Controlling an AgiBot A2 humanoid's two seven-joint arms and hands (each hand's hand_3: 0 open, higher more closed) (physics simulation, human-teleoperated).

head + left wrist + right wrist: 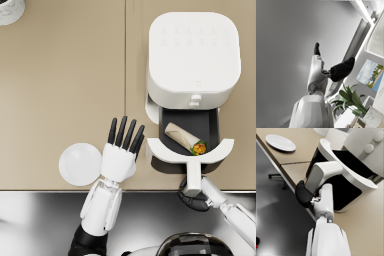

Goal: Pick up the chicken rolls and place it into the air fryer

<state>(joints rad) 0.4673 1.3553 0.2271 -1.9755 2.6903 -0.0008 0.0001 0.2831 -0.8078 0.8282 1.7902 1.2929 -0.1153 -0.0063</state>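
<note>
Big rounded glossy white air fryer [194, 52] w/ black drawer [190, 131] pulled out; tan wrapped chicken roll [185, 138] lies diagonal inside. Round white plate [80, 164] sits beside left hand [121, 150], fingers straight & spread, nothing in it. Right hand [194, 198] grips the drawer's white handle [193, 176].

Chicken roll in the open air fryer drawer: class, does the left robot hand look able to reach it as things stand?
Probably yes. The chicken roll lies uncovered in the pulled-out drawer, and the left robot hand hovers empty beside it, fingers apart; it would only have to clear the drawer's front wall.
</note>
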